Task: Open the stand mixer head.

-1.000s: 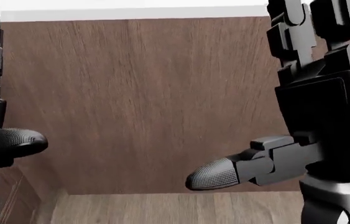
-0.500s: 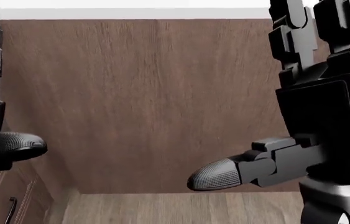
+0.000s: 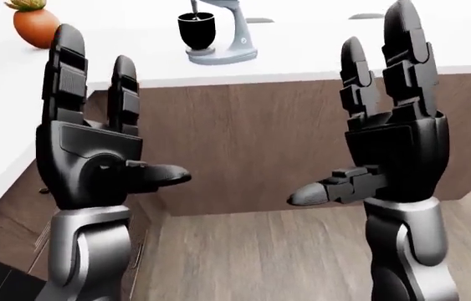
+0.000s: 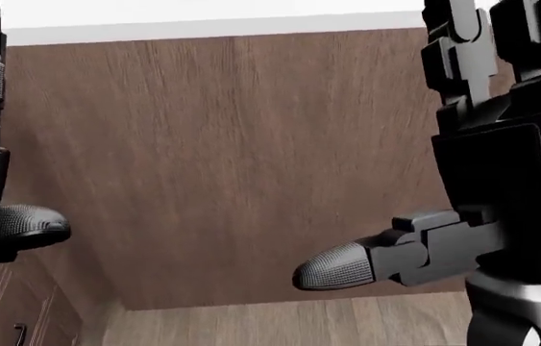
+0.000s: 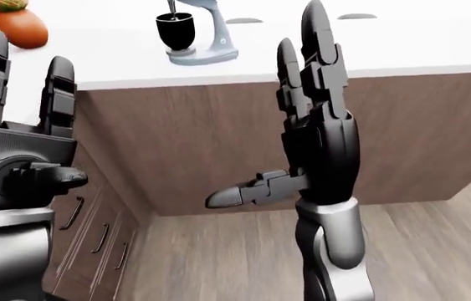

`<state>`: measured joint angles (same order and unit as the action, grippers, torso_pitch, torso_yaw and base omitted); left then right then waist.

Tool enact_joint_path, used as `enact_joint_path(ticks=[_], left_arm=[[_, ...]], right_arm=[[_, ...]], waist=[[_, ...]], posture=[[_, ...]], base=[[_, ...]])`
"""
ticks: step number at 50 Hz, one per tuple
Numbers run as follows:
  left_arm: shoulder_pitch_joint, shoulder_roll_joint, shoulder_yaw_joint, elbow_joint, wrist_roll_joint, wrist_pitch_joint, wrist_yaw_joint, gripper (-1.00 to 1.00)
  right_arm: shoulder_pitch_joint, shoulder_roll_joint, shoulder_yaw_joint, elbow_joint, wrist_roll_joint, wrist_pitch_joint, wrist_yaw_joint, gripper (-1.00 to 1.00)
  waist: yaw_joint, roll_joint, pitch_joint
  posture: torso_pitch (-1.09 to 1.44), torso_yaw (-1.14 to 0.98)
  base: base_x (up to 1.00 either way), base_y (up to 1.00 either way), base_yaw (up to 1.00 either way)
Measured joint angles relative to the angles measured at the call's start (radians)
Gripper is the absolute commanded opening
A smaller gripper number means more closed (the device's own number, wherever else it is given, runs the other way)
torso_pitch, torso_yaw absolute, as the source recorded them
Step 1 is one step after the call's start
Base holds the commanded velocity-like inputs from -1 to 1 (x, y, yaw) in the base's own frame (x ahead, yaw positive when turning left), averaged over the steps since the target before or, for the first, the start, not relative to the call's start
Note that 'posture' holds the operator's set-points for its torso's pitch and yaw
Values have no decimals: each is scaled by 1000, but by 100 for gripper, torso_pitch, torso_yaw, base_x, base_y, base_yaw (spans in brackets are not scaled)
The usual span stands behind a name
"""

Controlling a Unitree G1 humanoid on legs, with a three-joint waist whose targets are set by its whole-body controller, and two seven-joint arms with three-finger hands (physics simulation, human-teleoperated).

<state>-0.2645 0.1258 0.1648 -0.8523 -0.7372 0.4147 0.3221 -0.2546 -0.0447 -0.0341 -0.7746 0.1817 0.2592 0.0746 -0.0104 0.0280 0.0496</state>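
Both hands are raised with palms turned inward and fingers pointing up, holding nothing. The black left hand [image 3: 93, 160] stands at the left of the left-eye view, thumb pointing right; the black right hand [image 3: 390, 153] stands at the right, thumb pointing left, well apart from the other. Between them shows the brown wood-grain side panel [image 3: 243, 150] of the white-topped desk [image 3: 302, 53], whose edge runs across behind the fingers. Wooden plank floor [image 3: 252, 257] lies open below. The grey stand mixer with a black bowl [image 3: 218, 34] sits near that edge at the top of the view, left of centre, with an orange round pot [image 3: 34, 24] at far left. No writing is legible.
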Motion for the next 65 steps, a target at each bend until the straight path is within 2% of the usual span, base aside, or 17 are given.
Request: enact_joint_path(ticks=[3, 8, 11, 16, 19, 23, 26, 30, 33, 38, 41, 45, 49, 52, 55, 58, 65], left_arm=[[26, 2, 11, 20, 3, 11, 12, 100], [-6, 5, 11, 3, 8, -6, 10, 100], [23, -9, -14, 26, 4, 5, 4, 100], [0, 2, 2, 8, 0, 6, 3, 100], [22, 3, 13, 25, 2, 9, 12, 100], [-2, 6, 13, 6, 5, -6, 11, 100], [18, -4, -4, 25, 0, 1, 5, 100], [0, 1, -2, 17, 0, 4, 3, 100], [18, 2, 6, 30, 4, 5, 7, 100], [-2, 6, 14, 5, 6, -9, 9, 100], [23, -6, -7, 22, -1, 4, 7, 100], [-1, 2, 1, 17, -3, 3, 5, 100], [24, 4, 16, 26, 0, 1, 10, 100], [8, 8, 23, 11, 2, -8, 13, 100], [9, 5, 15, 24, 1, -9, 11, 100], [12, 1, 1, 17, -2, -3, 9, 100], [1, 5, 11, 10, -4, -2, 7, 100]], right_arm=[[20, 1, 13, 16, 16, 18, 7, 100], [-12, 1, 7, 7, 0, 9, 10, 100], [20, -9, -6, 19, 5, 10, 8, 100], [-6, -4, -4, 8, -11, 18, -2, 100], [17, -1, 16, 14, 4, 29, 9, 100], [-11, -1, 11, 1, -7, 19, 10, 100], [14, -6, -1, 7, 4, 17, 10, 100], [-4, -5, -7, 7, 0, 21, 1, 100], [16, 0, 15, 16, 8, 25, 12, 100], [-7, 1, 14, -10, 2, 18, 20, 100], [23, -4, 5, -6, 10, 24, 22, 100], [-2, -1, 8, -5, 3, 32, 20, 100], [22, 4, 32, 1, 14, 32, 32, 100], [3, 5, 33, -8, 4, 26, 37, 100], [12, 6, 29, -5, 12, 24, 41, 100], [12, -1, 17, -5, -7, 18, 38, 100], [0, 0, 22, -14, -13, 19, 34, 100]], waist=[[17, -26, 54], [16, -41, 3], [5, -17, 62], [2, -1, -6], [22, -23, 46], [13, -40, -8], [2, -14, 51], [1, -2, -4], [16, -26, 45], [4, -42, -5], [-6, -16, 59], [-1, -14, 2], [17, -27, 52], [9, -18, 1], [24, -63, 38], [18, -48, -10], [1, -60, 0]], posture=[[0, 0], [0, 0], [0, 0], [0, 0], [0, 0], [0, 0], [0, 0], [0, 0], [0, 0], [0, 0], [0, 0], [0, 0], [0, 0], [0, 0], [0, 0], [0, 0], [0, 0]], base=[[90, 0, 0], [20, 0, 0], [59, 0, 0], [8, 0, 0], [67, 0, 0], [17, 0, 0], [66, 0, 0], [8, 0, 0], [74, 0, 0], [20, 0, 0], [64, 0, 0], [10, 0, 0], [72, 0, 0], [9, 0, 0], [75, 0, 0], [0, 0, 0], [39, 0, 0]])
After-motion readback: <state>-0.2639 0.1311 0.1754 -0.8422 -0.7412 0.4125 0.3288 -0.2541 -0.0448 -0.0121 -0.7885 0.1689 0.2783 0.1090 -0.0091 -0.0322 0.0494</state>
